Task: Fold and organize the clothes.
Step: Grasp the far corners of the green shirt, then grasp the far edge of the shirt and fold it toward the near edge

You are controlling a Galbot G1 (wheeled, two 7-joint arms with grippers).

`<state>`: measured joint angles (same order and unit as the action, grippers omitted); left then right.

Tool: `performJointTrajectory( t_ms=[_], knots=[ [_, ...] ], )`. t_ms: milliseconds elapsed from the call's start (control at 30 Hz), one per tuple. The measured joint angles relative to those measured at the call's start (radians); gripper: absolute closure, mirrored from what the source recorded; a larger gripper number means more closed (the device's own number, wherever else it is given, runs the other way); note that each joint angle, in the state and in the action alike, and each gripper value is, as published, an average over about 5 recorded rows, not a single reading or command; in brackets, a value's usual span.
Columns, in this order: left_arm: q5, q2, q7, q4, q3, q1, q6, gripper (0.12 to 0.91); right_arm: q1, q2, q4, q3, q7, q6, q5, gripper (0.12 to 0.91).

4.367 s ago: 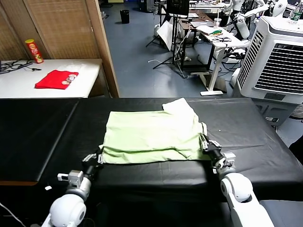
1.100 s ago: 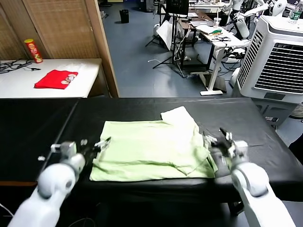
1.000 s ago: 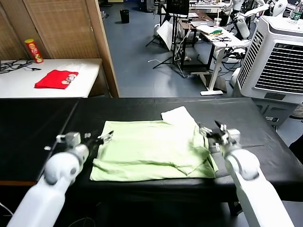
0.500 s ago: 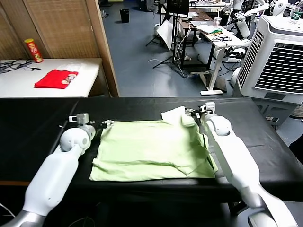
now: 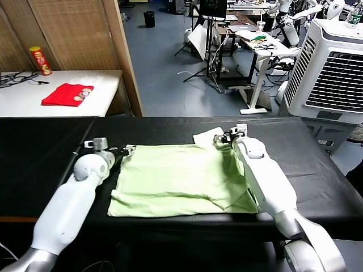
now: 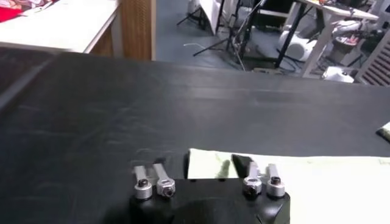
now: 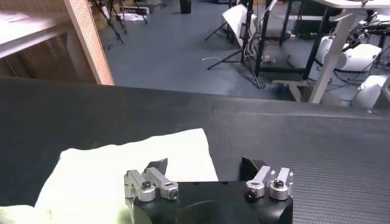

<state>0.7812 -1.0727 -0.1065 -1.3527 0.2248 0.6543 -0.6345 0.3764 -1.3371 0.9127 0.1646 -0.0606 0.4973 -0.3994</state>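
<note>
On the black bench [image 5: 45,153] the T-shirt [image 5: 176,178] lies flat, approx. centre, hem toward me. My left gripper [image 5: 126,150] sits at its 10 o'clock corner and my right gripper [image 5: 223,137] at 1 o'clock, by the sleeve [image 7: 122,161] that sticks out at the far edge. Both sets of jaws stand part-way apart, nothing pinched yet as far as I can see.

To do this step well, I reckon both sides should nip only the top layers, w/ equal bite, close at the same time, then lift level so the far edge comes toward 6 o'clock w/o skewing. The right side risks catching just the loose sleeve.

Head view gives the whole shirt and both arms, but not the jaw gaps. Wrist views do: the left jaws straddle the shirt corner, and the right jaws hang over the sleeve.
</note>
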Motion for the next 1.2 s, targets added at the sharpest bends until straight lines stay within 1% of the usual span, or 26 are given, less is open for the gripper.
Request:
performJointTrajectory(
  t_ms=[100,167,267,400,500,633,833,967,1100,1200],
  knots=[
    [-0.009,-0.003,0.001,0.002,-0.005,-0.002,-0.005,0.774,0.010,-0.003,0.007,0.012,0.004,-0.011,0.000,0.823],
    [-0.014,-0.004,0.001,0.004,-0.007,-0.003,-0.006,0.842,0.019,-0.002,0.018,0.021,0.006,-0.027,-0.002,0.884],
    [-0.017,-0.004,0.003,0.004,-0.007,-0.003,-0.004,0.883,0.037,0.008,0.050,0.031,0.007,-0.062,-0.015,0.904],
    [-0.018,0.001,0.011,-0.008,-0.002,-0.002,0.008,0.902,0.074,0.034,0.134,0.034,0.006,-0.082,-0.056,0.904],
    [-0.014,0.010,0.009,-0.027,0.008,0.007,0.014,0.903,0.114,0.067,0.220,0.042,0.006,-0.070,-0.088,0.904],
    [-0.001,0.030,-0.003,-0.078,0.026,0.033,0.007,0.903,0.180,0.125,0.354,0.059,0.016,-0.040,-0.124,0.904],
    [0.012,0.076,-0.038,-0.212,0.063,0.116,-0.019,0.903,0.314,0.225,0.567,0.099,0.074,0.036,-0.171,0.904],
    [0.015,0.118,-0.060,-0.319,0.095,0.207,-0.032,0.903,0.414,0.285,0.686,0.134,0.096,0.074,-0.184,0.904],
    [0.015,0.153,-0.095,-0.414,0.127,0.299,-0.054,0.903,0.507,0.324,0.789,0.162,0.114,0.102,-0.187,0.904],
    [0.009,0.170,-0.101,-0.482,0.152,0.364,-0.074,0.903,0.574,0.340,0.860,0.179,0.138,0.134,-0.187,0.904]
  ],
)
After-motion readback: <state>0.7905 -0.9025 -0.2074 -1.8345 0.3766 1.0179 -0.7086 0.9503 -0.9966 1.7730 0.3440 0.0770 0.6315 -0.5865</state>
